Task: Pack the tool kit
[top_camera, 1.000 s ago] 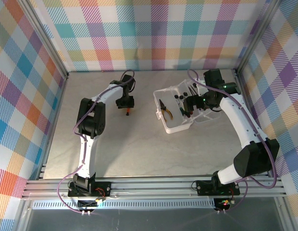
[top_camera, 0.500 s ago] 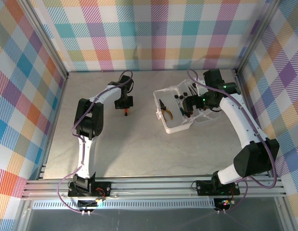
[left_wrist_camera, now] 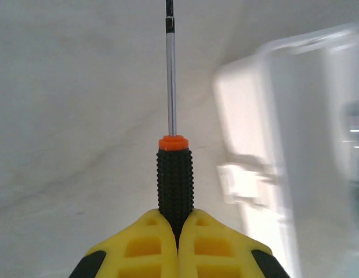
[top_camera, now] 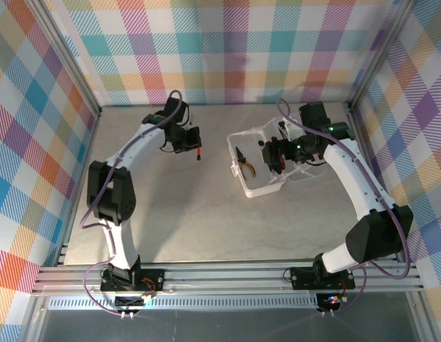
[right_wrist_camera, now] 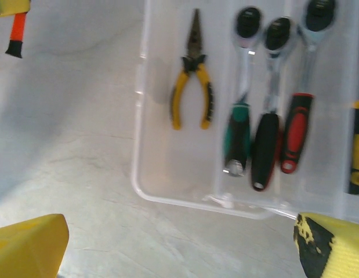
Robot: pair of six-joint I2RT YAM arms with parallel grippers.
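- The screwdriver (top_camera: 199,152) is held clear of the case, at the left gripper (left_wrist_camera: 177,223). Its black knurled handle is pinched between the yellow fingers (left_wrist_camera: 144,246), which are pressed together on it.
- In the left wrist view the shaft runs straight out from the fingers, with the orange collar just past the grip.
- The case (top_camera: 271,187) lies open on the worktop (top_camera: 206,214) to the right of the screwdriver, near it but not touching. In the left wrist view it is blurred.
- Already in the case: yellow-handled pliers (right_wrist_camera: 191,87) in the left bay, and beside them a row of handled tools (right_wrist_camera: 266,139), all lying lengthwise.
- In the right wrist view the screwdriver's long axis is judged roughly parallel to those tools, so little turning should be needed. The carry is sideways, to the right.
- The right gripper (right_wrist_camera: 179,231) hovers over the case, fingers spread wide with nothing between them.
- The right arm is judged to be the one to make the placement, after a handover from the left.
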